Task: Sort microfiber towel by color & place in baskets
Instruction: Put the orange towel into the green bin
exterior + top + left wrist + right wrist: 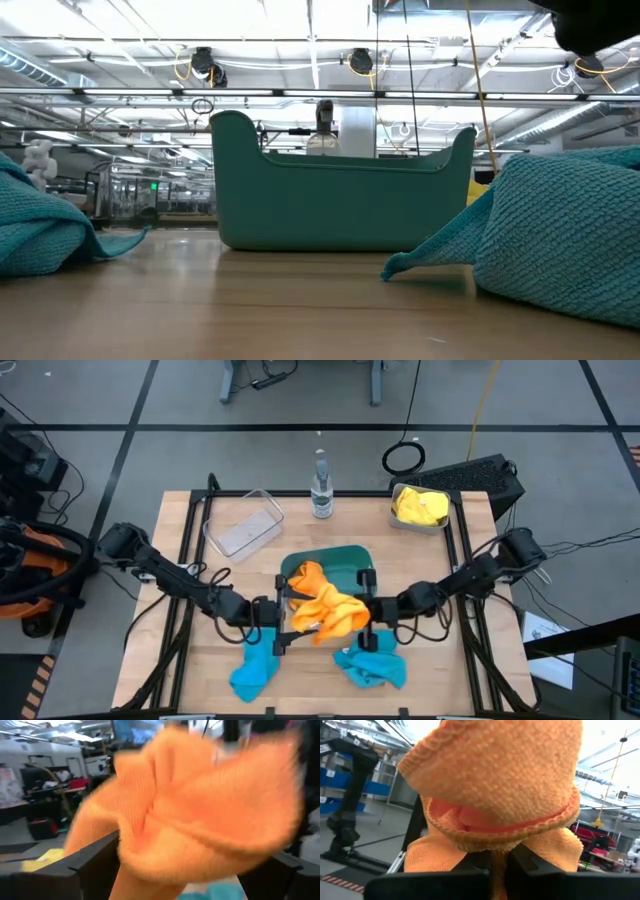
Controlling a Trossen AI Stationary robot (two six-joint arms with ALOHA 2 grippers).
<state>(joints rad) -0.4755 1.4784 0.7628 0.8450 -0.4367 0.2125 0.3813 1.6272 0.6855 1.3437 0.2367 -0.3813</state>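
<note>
Containers: the teal basket stands at table centre; an orange towel can be made out inside it, at its left side, and another hangs over its 6 o'clock rim. The clear basket sits at 10 o'clock from the teal one and appears empty. The pale grey basket sits at 2 o'clock and holds a yellow towel. A clear bottle stands at 12 o'clock, between the two smaller baskets.

Towel and grippers: the second orange towel is lifted above the table between the two grippers. The right gripper, at 3 o'clock of the towel, is clamped tight on its cloth, which drapes over the fingers in the right wrist view. The left gripper, at 9 o'clock, stands wide apart, with the towel bunched between its fingers.

Two teal towels lie on the table at 7 o'clock and 5 o'clock of the lifted orange towel.
</note>
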